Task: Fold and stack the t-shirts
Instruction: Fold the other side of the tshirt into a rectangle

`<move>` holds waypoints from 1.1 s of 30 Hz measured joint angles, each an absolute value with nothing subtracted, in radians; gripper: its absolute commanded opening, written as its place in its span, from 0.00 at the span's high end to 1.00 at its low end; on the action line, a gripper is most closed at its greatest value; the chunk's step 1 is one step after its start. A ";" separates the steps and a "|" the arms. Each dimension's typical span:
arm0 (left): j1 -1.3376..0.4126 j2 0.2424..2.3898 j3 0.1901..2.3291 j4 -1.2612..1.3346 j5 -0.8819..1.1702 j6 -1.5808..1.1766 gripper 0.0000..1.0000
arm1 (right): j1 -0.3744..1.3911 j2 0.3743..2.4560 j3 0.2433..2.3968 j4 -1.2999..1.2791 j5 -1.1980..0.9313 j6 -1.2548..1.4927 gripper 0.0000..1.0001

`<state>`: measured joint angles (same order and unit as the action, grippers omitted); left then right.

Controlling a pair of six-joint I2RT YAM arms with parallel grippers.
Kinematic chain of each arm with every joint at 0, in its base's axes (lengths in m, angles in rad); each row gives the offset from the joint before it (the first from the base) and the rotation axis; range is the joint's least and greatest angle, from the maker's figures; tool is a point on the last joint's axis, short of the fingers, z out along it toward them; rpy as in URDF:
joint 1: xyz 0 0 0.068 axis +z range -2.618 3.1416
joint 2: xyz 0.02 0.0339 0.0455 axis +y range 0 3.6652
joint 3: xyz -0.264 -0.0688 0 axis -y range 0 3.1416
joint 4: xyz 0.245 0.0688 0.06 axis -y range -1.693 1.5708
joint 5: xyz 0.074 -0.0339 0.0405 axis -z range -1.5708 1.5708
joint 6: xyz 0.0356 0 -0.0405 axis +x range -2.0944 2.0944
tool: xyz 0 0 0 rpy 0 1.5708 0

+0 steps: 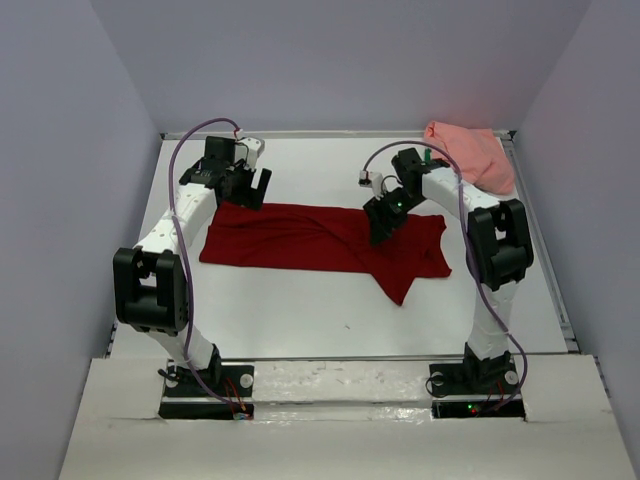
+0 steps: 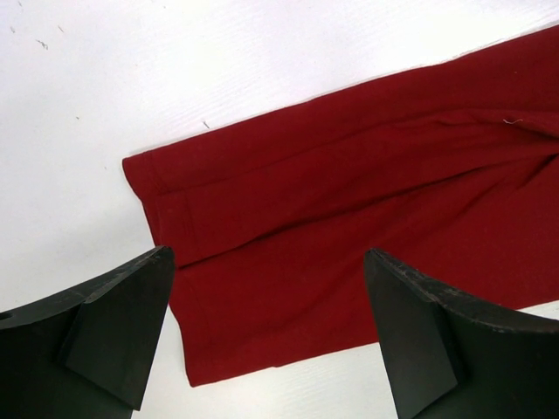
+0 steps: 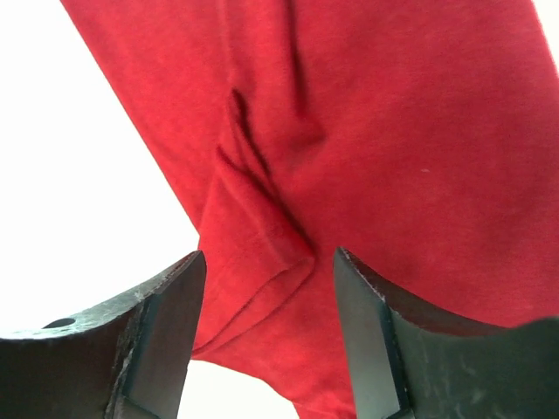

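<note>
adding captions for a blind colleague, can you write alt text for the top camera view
A dark red t-shirt lies spread across the middle of a white table. The right gripper is down over its right half, while the left gripper, jaws open, is poised at its far left corner. A crumpled pink t-shirt sits in the far right corner.

top view: right gripper (image 1: 383, 232) covers part of the dark red t-shirt (image 1: 300, 238), fingertip contact unreadable | green scrap (image 1: 428, 154) beside the salmon pink t-shirt (image 1: 472, 155) too small to identify | left wrist: shirt runs off the right edge | right wrist: shirt cut off top and right
</note>
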<state>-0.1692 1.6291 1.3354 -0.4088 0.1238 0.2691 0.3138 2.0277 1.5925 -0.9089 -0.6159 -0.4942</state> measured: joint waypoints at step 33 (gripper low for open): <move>-0.177 1.629 1.335 -0.409 0.123 0.270 0.01 | 0.334 2.046 1.528 -0.933 -0.648 -0.513 0.54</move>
<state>-0.1772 1.6295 1.3354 -0.4088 0.1234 0.2695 0.3344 2.0460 1.5280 -0.9333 -0.6483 -0.5125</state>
